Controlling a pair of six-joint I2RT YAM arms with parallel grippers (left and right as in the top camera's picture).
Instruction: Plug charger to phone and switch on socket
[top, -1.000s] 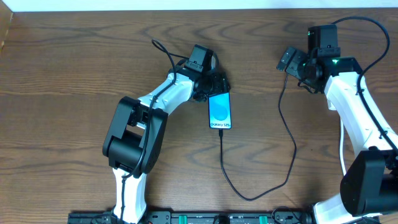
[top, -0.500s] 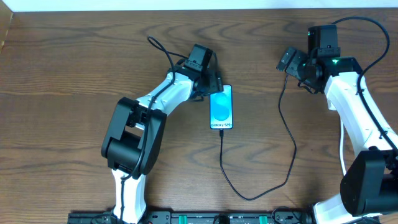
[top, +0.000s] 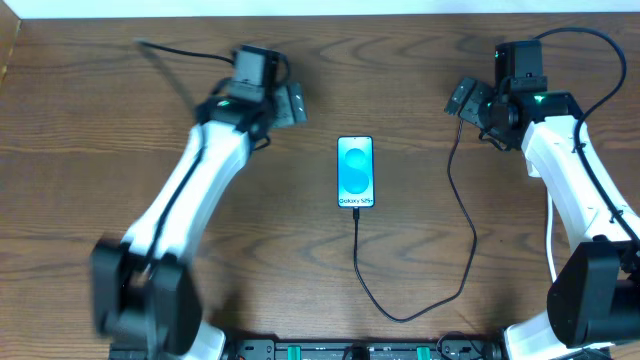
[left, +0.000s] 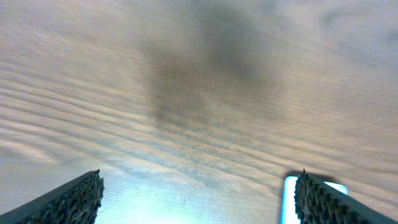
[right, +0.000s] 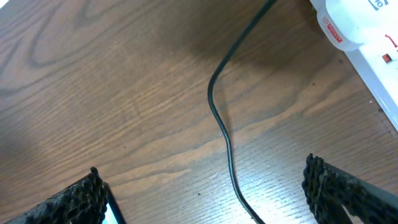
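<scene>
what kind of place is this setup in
Probably a robotics lab bench: a left arm and right arm mounted at a wood-grain table, with a phone and black charger cable set out as test props.

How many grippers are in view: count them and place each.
2. The left gripper is open, up-left of the phone; the right gripper is open at far right, above the charger.
</scene>
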